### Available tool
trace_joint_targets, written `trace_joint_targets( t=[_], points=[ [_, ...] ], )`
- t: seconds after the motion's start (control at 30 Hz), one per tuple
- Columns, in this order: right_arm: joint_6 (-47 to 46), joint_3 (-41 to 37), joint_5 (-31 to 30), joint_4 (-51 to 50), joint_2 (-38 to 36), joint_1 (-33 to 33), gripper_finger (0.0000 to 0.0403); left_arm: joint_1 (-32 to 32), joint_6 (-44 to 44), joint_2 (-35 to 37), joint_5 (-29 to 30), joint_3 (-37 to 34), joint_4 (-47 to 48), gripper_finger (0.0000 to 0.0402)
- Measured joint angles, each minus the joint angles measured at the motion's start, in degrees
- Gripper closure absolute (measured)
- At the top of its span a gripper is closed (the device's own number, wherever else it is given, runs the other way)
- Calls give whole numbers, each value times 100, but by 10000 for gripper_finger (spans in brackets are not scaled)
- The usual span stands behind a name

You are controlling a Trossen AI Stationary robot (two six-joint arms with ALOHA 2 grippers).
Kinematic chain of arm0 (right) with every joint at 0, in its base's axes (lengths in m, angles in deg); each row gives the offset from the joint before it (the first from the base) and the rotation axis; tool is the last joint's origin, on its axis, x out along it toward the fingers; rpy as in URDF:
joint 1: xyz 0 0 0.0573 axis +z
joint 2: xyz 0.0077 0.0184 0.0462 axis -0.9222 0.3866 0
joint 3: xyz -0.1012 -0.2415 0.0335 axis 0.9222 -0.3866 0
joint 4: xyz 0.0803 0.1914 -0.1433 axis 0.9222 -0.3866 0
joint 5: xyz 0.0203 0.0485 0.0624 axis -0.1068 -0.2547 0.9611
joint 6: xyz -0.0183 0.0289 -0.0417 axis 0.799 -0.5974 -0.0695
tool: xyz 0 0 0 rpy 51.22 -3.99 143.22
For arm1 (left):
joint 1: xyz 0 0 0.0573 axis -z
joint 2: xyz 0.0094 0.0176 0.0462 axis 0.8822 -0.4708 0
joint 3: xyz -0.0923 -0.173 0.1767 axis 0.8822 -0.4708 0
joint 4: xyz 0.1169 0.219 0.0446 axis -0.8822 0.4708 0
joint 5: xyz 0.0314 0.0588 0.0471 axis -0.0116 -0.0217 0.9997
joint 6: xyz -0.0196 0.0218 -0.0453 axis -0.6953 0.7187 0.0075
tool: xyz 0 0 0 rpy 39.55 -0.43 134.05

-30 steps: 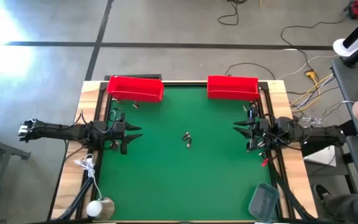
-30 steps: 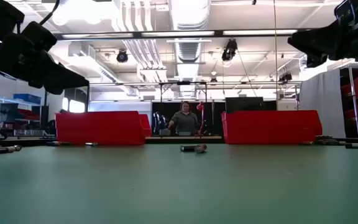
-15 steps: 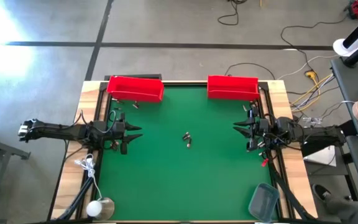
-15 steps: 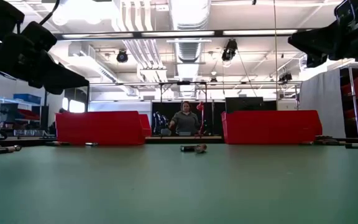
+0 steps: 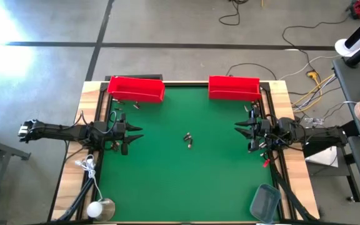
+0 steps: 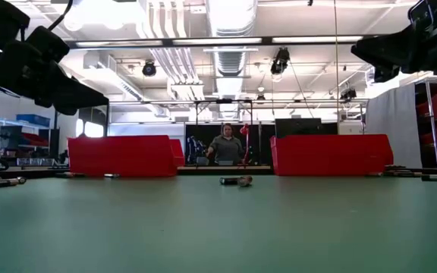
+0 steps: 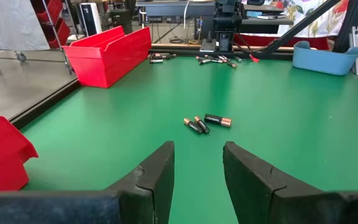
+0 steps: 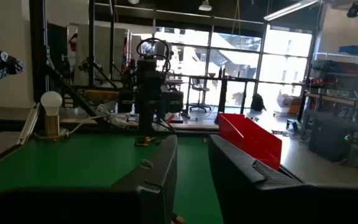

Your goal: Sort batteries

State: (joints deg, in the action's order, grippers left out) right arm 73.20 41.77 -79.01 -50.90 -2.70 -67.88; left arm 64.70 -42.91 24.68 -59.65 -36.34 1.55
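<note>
Left tool [image 5: 137, 134] open at left edge; right tool [image 5: 239, 133] opposite, narrowly open.

Open green mat [image 5: 186, 175] lies ahead of both sets of jaws. Only three batteries [image 7: 207, 122] lie between them, mid-mat, well clear of either. Two red bins [image 5: 136, 89] [image 5: 233, 87] stand along the far edge, to the side of each approach line. More batteries [image 7: 216, 60] lie beneath the right jaws.

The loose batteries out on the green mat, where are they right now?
In the high view, the batteries lie near the mat's centre, between the left pincer and right pincer, below the two red bins. The left wrist view shows three clustered together.
</note>
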Motion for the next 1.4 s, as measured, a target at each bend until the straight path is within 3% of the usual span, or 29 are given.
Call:
trace_joint_targets(
  t=[0.63,1.4],
  points=[
    [0,-2,-1,0,1,0,344,0,0,2,1,0,0,284],
    [-2,-2,0,0,1,-1,314,1,1,2,0,1,-1,284]
  ],
)
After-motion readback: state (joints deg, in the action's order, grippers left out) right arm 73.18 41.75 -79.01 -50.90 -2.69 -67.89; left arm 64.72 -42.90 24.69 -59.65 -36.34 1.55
